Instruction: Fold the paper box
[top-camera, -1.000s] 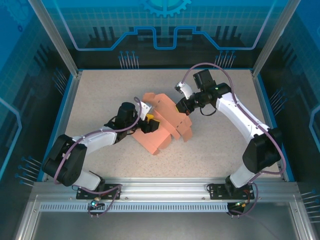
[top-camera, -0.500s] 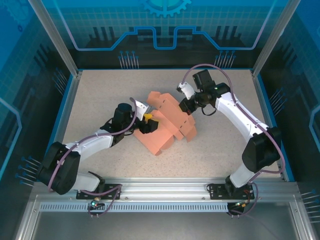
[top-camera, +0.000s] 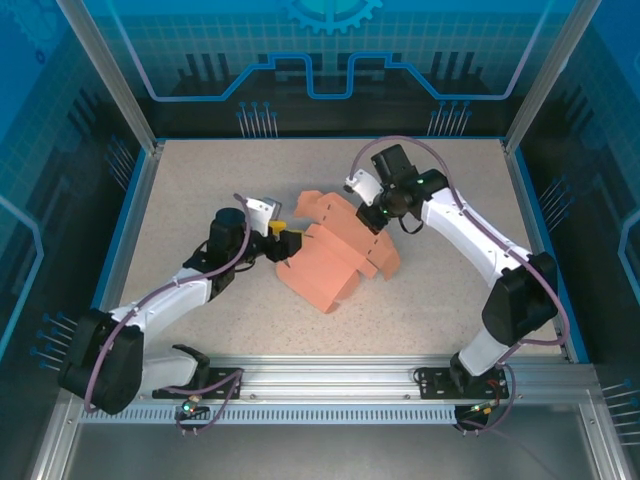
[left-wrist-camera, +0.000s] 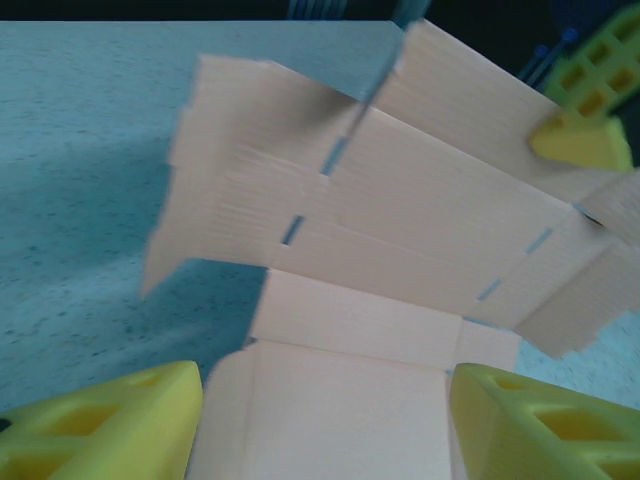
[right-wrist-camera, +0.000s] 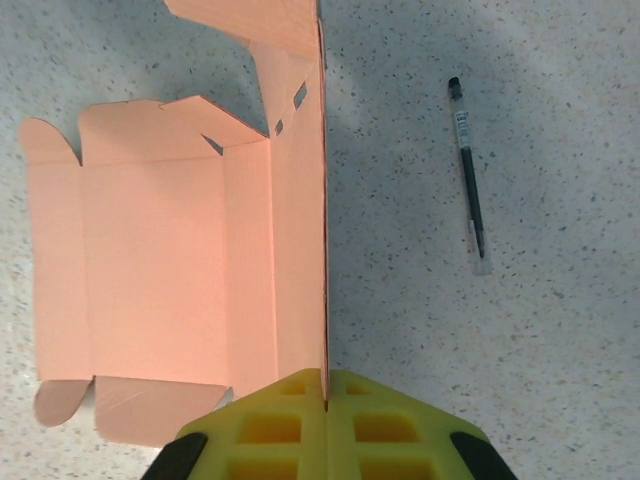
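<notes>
The paper box (top-camera: 325, 262) is a salmon-pink die-cut sheet, partly folded, lying mid-table. In the right wrist view its panels (right-wrist-camera: 150, 270) lie flat while one side flap stands upright on edge, and my right gripper (right-wrist-camera: 325, 385) is shut on that flap's rim. From above, the right gripper (top-camera: 372, 212) sits at the sheet's far right side. My left gripper (top-camera: 284, 240) is at the sheet's left edge. In the left wrist view it (left-wrist-camera: 325, 400) stands open, its yellow fingers (left-wrist-camera: 110, 425) on either side of a flat panel (left-wrist-camera: 340, 400) without pinching it.
A thin dark pen (right-wrist-camera: 468, 165) lies on the speckled tabletop just right of the upright flap. Blue rails and clear walls (top-camera: 140, 200) fence the table. Bare tabletop (top-camera: 200, 170) surrounds the sheet.
My left arm drew back to the left and its jaws widened. The right wrist swung slightly left, still holding the flap, and the sheet slid a little toward the right front.
</notes>
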